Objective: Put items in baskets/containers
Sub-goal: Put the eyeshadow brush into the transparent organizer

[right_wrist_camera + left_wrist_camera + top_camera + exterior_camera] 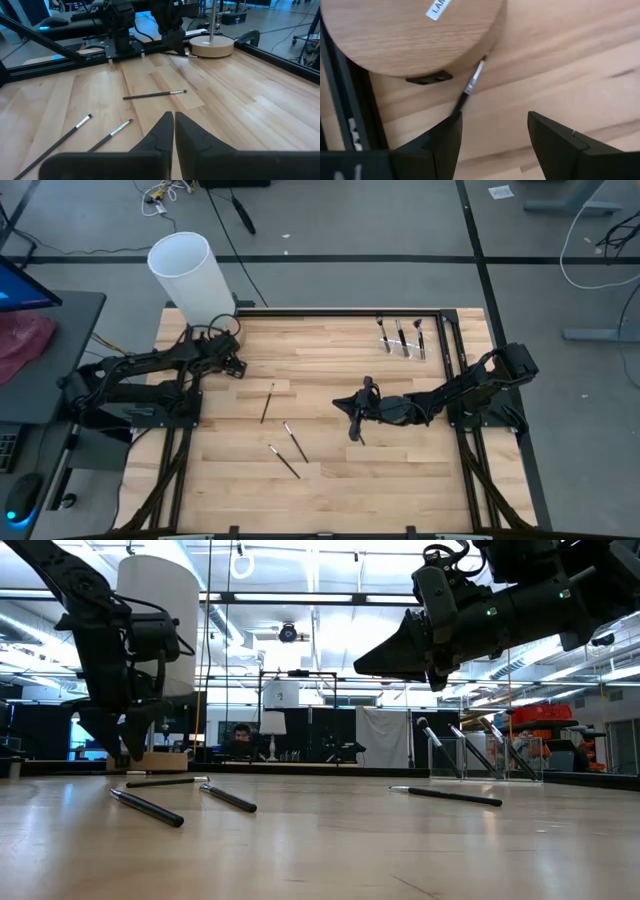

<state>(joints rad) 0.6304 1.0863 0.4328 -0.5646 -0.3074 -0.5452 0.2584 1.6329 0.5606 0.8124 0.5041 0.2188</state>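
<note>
While the left end effector (492,145) hangs released over a brush (470,90) lying against the lamp's wooden base (410,35), far from the clear holder (402,340), closing off-centre might roll it underneath; the right end effector (174,131) waits clenched, empty, mid-counter (400,470).

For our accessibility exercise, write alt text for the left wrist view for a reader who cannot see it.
The open left gripper hovers over a thin makeup brush lying on the wooden table, its pale tip against the round wooden base.
</note>
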